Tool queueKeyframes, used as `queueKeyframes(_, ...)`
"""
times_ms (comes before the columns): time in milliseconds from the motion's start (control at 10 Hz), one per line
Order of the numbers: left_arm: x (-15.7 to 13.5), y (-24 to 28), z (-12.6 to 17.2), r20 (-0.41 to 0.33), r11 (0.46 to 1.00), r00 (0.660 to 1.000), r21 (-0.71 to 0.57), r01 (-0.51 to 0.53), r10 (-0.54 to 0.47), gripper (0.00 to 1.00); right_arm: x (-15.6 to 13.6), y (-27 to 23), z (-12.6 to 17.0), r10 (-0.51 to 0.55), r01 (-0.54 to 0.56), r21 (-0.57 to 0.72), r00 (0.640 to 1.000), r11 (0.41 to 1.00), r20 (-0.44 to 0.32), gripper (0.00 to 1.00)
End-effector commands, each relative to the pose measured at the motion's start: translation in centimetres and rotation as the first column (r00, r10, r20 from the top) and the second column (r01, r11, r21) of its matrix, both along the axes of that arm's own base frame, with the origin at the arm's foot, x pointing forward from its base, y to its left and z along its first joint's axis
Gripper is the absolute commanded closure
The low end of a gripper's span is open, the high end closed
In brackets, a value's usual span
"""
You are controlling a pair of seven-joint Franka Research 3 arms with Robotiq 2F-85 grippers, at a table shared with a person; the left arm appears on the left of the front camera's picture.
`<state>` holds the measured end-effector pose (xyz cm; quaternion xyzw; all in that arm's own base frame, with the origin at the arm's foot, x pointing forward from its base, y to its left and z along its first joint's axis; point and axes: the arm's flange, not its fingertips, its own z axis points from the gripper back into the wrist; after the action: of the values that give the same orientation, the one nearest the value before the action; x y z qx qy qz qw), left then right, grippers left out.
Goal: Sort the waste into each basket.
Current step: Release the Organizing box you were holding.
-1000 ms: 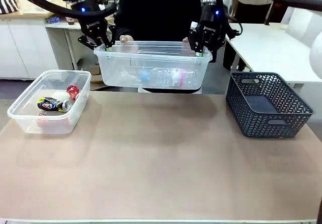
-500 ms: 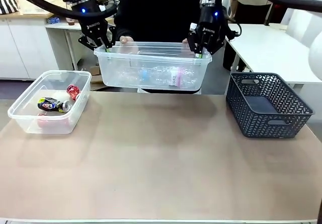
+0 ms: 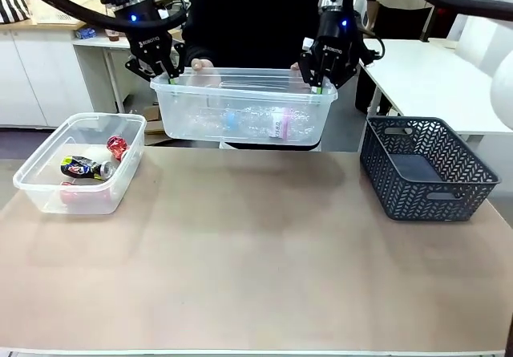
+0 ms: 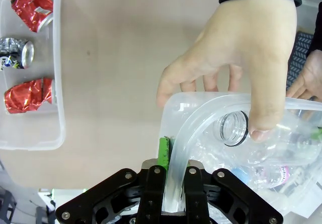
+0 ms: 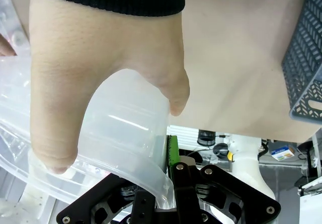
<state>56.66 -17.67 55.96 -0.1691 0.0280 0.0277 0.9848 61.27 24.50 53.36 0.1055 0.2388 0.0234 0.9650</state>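
Note:
A large clear basket hangs above the table's far edge with clear plastic bottles lying in it. My left gripper is shut on its left rim corner, and the left wrist view shows that gripper pinching the rim beside an open bottle mouth. My right gripper is shut on the right rim corner. A person's hands grip the far rim. At the left stands a small clear basket holding crushed red cans and a blue-printed can.
A dark blue woven basket stands on the table at the right, with nothing seen inside it. The person stands close behind the lifted basket. Bare tan tabletop stretches across the middle and front.
The right end of the large basket has stayed where it was with my right gripper, and the basket hangs as before. Both grippers keep their hold on the rim.

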Motion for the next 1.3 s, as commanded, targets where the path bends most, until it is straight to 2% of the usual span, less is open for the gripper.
queueKeyframes(0,0.1,0.2,0.2,0.003,1.000,1.000,0.000,0.000,0.000,0.95,-0.2,0.2,0.4,0.004,-0.004,0.007,1.000,1.000,0.002,0.96)
queueKeyframes(100,0.0,0.0,0.0,0.000,1.000,1.000,0.000,0.000,0.000,0.83,0.0,0.0,0.0,0.000,0.000,0.000,1.000,1.000,0.000,0.96)
queueKeyframes(200,-0.4,-1.1,0.2,0.018,0.997,0.998,0.049,0.064,-0.065,0.37,-1.0,0.2,1.0,-0.019,0.022,-0.026,0.995,0.999,0.096,0.36)
queueKeyframes(300,-0.8,-1.7,0.3,0.024,0.995,0.996,0.065,0.081,-0.082,0.26,-1.9,0.5,1.3,-0.048,0.057,-0.053,0.986,0.997,0.160,0.36)
queueKeyframes(400,-1.3,-1.9,0.5,0.036,0.994,0.996,0.074,0.082,-0.085,0.00,-2.4,0.2,1.4,-0.043,0.055,-0.057,0.983,0.997,0.181,0.00)
queueKeyframes(500,-1.7,-1.9,0.6,0.042,0.993,0.995,0.080,0.081,-0.085,0.22,-2.8,-0.2,1.5,-0.057,0.069,-0.051,0.979,0.996,0.193,0.32)
queueKeyframes(600,-2.0,-1.8,0.6,0.046,0.994,0.995,0.079,0.081,-0.085,0.00,-3.1,-0.6,1.7,-0.068,0.080,-0.050,0.976,0.996,0.205,0.00)
queueKeyframes(900,-3.1,-1.2,0.9,0.063,0.994,0.996,0.089,0.055,-0.061,0.00,-4.2,-1.8,2.0,-0.122,0.136,-0.047,0.964,0.990,0.237,0.00)
queueKeyframes(1000,-3.8,-1.0,1.5,0.079,0.994,0.994,0.086,0.062,-0.069,0.00,-5.0,-2.6,2.9,-0.148,0.164,-0.040,0.953,0.986,0.265,0.00)
queueKeyframes(1200,-5.2,-0.8,2.9,0.164,0.994,0.983,0.085,0.074,-0.087,0.00,-7.0,-4.6,6.1,-0.172,0.192,-0.023,0.918,0.981,0.357,0.00)
